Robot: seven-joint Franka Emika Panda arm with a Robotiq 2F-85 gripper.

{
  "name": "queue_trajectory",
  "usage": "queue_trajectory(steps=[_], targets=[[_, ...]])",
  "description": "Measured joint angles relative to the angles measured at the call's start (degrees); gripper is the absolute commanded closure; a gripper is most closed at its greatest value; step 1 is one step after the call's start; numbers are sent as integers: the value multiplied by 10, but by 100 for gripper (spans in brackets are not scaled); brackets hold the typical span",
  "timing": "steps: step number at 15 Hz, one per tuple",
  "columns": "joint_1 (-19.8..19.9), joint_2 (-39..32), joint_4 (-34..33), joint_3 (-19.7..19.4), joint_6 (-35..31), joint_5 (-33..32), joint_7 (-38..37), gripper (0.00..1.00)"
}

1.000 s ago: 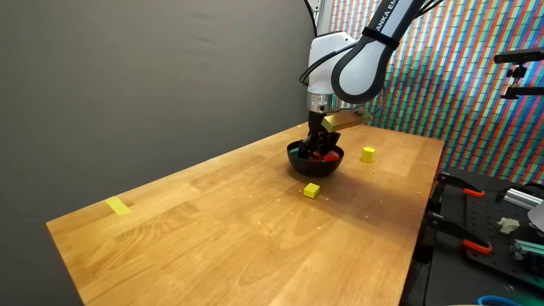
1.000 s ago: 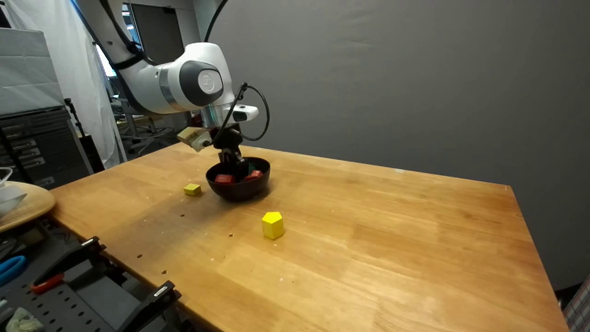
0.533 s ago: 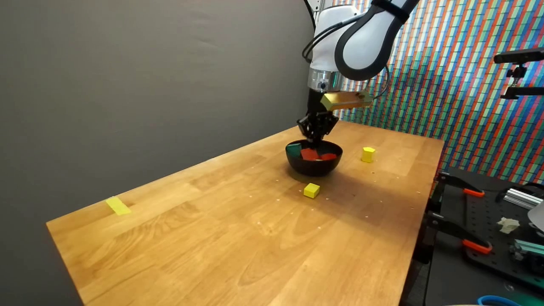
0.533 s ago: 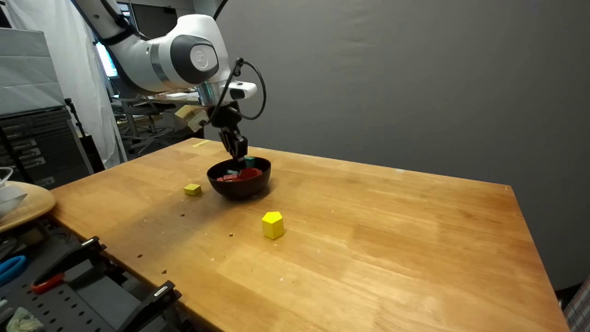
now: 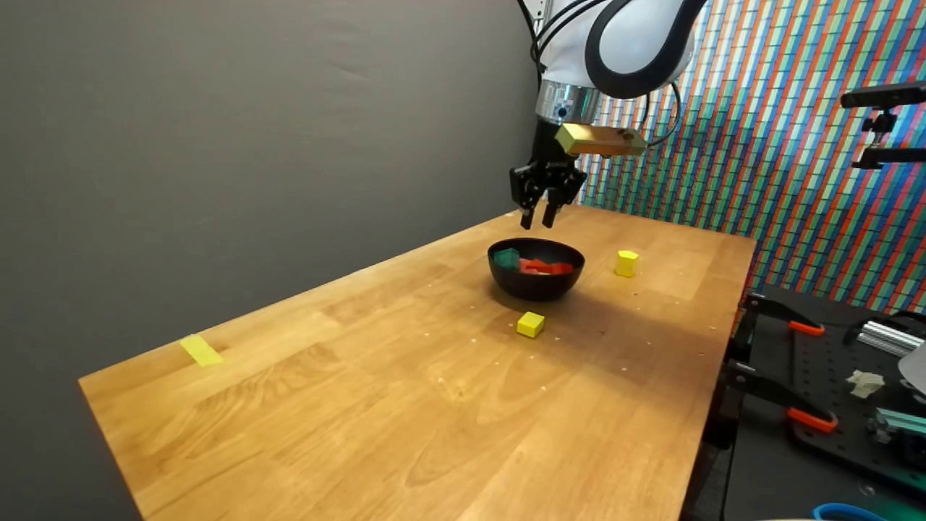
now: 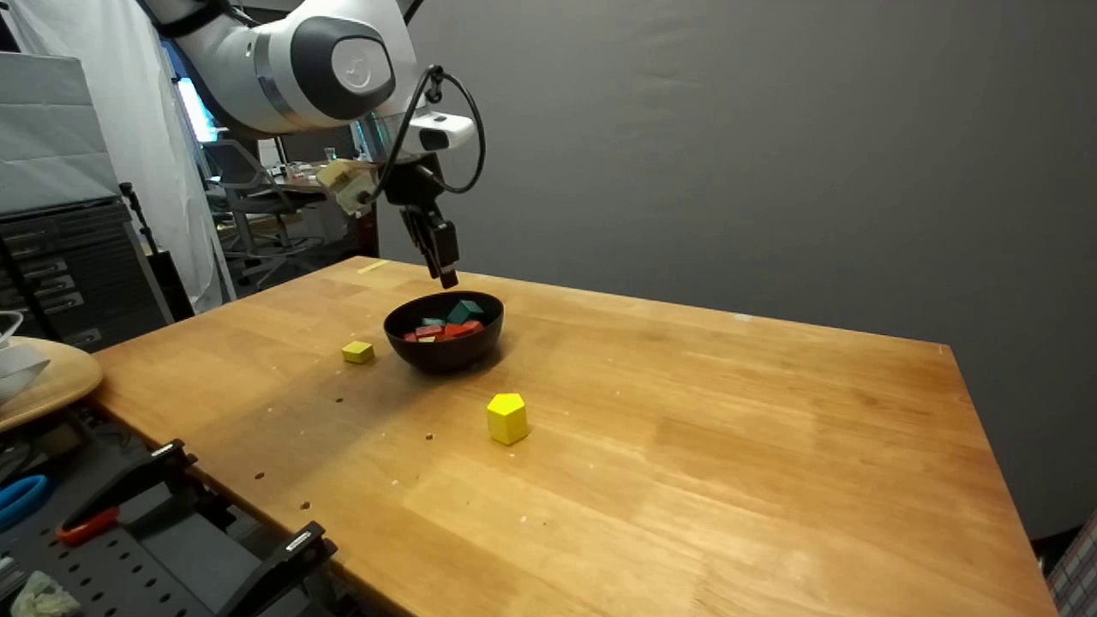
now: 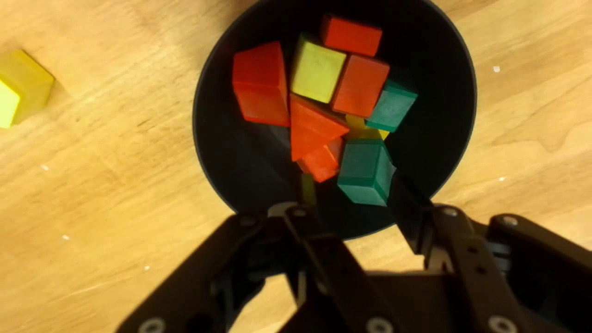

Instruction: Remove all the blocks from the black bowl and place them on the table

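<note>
The black bowl point(image 5: 535, 284) stands upright on the table point(image 5: 405, 405), with several blocks piled in it. From the wrist view I make out a large red block point(image 7: 261, 83), a yellow block point(image 7: 318, 71), an orange triangular block point(image 7: 314, 127) and a green block point(image 7: 365, 171) inside, among others. Two yellow blocks lie outside on the wood, one point(image 5: 531, 325) in front of the bowl and one point(image 5: 626, 263) off to its side. Above the bowl, clear of its rim, hangs my gripper point(image 5: 537, 223); a gap separates its fingertips and nothing is held there.
A flat yellow tape strip point(image 5: 201, 350) is stuck near the table's far corner. Clamps with orange grips point(image 5: 785, 401) sit along the side edge, beside a black perforated board. A grey wall point(image 5: 289, 145) runs behind the long edge.
My gripper has risen out of the bowl, and its fingers, already partly open half a second ago, have spread further apart. Blocks inside the bowl have shifted a little; both outside yellow blocks stay put.
</note>
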State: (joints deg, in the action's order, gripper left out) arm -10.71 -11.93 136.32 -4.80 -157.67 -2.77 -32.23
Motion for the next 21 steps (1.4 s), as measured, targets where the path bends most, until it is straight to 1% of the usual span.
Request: queue_trajectory(steps=[3, 6, 8, 9, 10, 11, 14, 16, 17, 18, 21], targets=[[18, -8, 3, 18, 0, 45, 27, 0], [28, -26, -3, 25, 0, 67, 43, 4], [32, -43, -12, 25, 0, 69, 47, 11], [34, -53, -18, 25, 0, 69, 48, 18], [36, -64, -25, 25, 1, 69, 50, 14], [37, -74, -32, 25, 1, 69, 51, 17], [39, -103, -55, 25, 5, 69, 58, 15], [39, -119, -70, 24, 11, 69, 60, 21], [39, -126, -76, 23, 15, 69, 62, 43], [39, -130, -81, 22, 20, 69, 62, 45], [39, -137, -92, 22, 32, 69, 63, 71]])
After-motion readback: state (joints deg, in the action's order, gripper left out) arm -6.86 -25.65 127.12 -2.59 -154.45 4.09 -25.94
